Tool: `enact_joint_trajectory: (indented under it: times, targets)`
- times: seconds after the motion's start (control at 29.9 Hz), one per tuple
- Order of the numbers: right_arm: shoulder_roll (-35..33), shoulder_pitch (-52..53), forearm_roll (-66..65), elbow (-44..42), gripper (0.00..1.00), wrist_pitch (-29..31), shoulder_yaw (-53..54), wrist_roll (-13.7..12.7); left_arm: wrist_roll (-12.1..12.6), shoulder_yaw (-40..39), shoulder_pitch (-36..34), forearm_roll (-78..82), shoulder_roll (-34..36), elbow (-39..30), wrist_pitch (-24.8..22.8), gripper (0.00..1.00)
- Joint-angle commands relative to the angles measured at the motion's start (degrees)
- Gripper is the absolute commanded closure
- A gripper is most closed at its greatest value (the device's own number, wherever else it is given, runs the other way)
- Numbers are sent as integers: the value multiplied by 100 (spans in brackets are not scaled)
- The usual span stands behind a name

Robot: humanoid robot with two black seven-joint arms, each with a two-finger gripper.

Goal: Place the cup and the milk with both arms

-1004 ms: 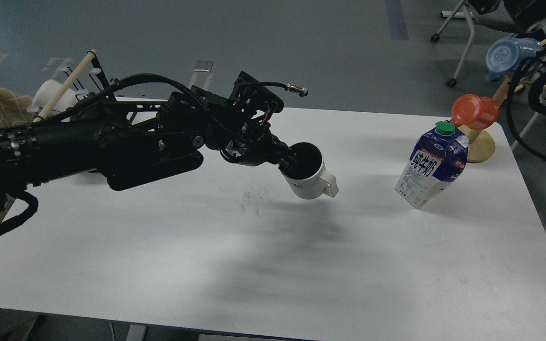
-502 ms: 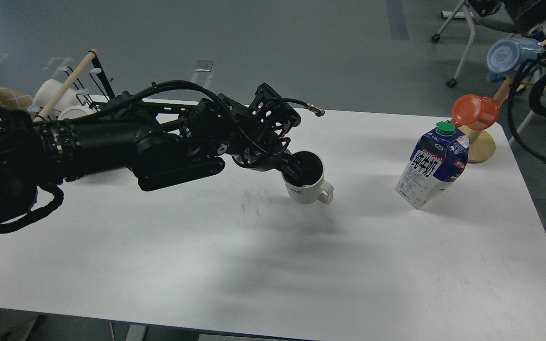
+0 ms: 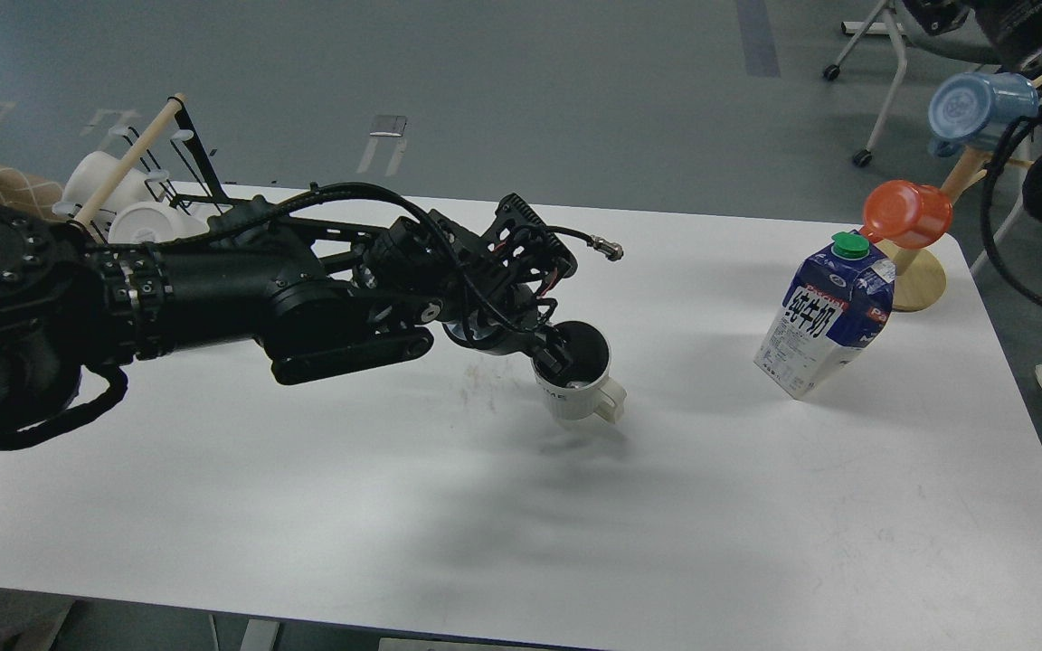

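The white cup (image 3: 578, 387) with a dark inside hangs just above the middle of the white table (image 3: 521, 506), handle pointing right. My left gripper (image 3: 554, 355) is shut on the cup's near-left rim, one finger inside. The milk (image 3: 825, 322), a blue and white carton with a green cap, stands on the table to the right, apart from the cup. My right arm is dark at the far right edge; its gripper does not show.
An orange cup (image 3: 908, 213) and a blue cup (image 3: 973, 107) hang on a wooden mug tree (image 3: 917, 276) at the back right corner. A rack with white mugs (image 3: 137, 215) stands at the back left. A scuff mark (image 3: 483, 380) lies left of the cup.
My left arm has carried the cup down and slightly toward me, closer to the table top, and the cup has turned more upright. The milk has not moved.
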State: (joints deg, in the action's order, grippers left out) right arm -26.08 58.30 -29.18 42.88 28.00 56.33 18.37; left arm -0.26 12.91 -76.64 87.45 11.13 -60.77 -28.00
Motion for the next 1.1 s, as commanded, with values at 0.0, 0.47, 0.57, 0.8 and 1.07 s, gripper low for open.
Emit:
enact_joint_trajectory:
  times: [0.0,0.47,0.57,0.8,1.07]
  targets:
    - [-20,-3,0,10,0,0,0,-1,0,1,18,-17,-5,-5,0,100]
    - [-82,-65,0,18,0,0,-8,-1,-9,19,106,-43,117,39,0,29]
    - [-82,-73,0,19,0,0,-8,-1,-18,-8,44,-114,126,30,0,14]
    - [-222,-126,9,19,0,0,-17,-1,-79,-235,-595,-717,591,-40,0,4]
    - [-757,-30,-297,193,0,0,-52,8,-45,-1771,-932,-2458,1391,460,0,3]
